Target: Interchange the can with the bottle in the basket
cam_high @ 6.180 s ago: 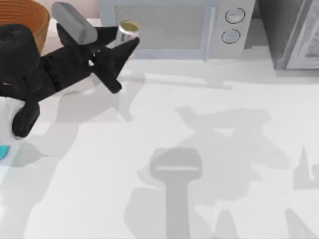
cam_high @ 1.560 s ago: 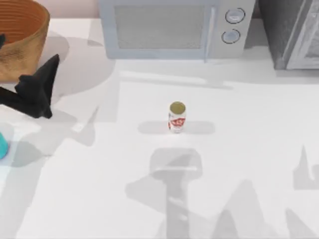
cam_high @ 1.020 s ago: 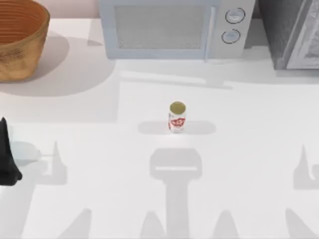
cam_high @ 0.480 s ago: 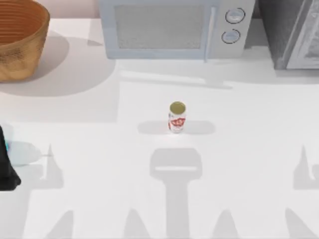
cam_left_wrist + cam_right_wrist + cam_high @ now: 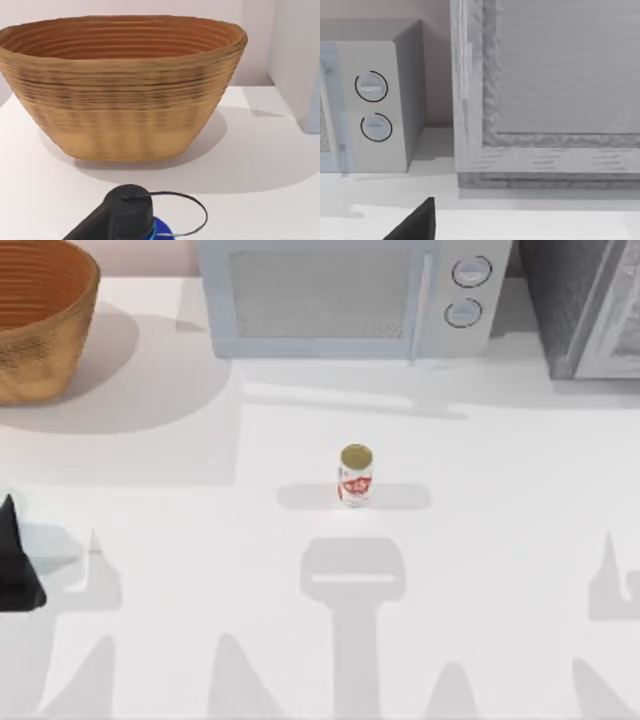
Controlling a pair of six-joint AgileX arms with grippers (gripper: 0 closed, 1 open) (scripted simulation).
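Observation:
The can (image 5: 355, 475), white with a red label and a gold top, stands upright and alone in the middle of the table. The wicker basket (image 5: 40, 330) sits at the far left corner; in the left wrist view the basket (image 5: 120, 95) is close ahead and its ribbed inside shows nothing in it. A black cap with a thin loop over a blue rim, the bottle (image 5: 155, 231), shows at the edge of the left wrist view, nearer than the basket. My left gripper (image 5: 12, 540) is a black wedge at the table's left edge. A black part of my right gripper (image 5: 415, 225) shows in its wrist view.
A pale microwave (image 5: 340, 295) stands along the back, with two round dials on its right side. A grey cabinet (image 5: 590, 305) fills the back right corner; the cabinet (image 5: 545, 90) and the microwave (image 5: 375, 105) face the right wrist view. Arm shadows lie across the front of the table.
The left arm carried the can from beside the microwave to the table's middle, then drew back to the left edge. The teal sliver seen there half a second ago is now covered.

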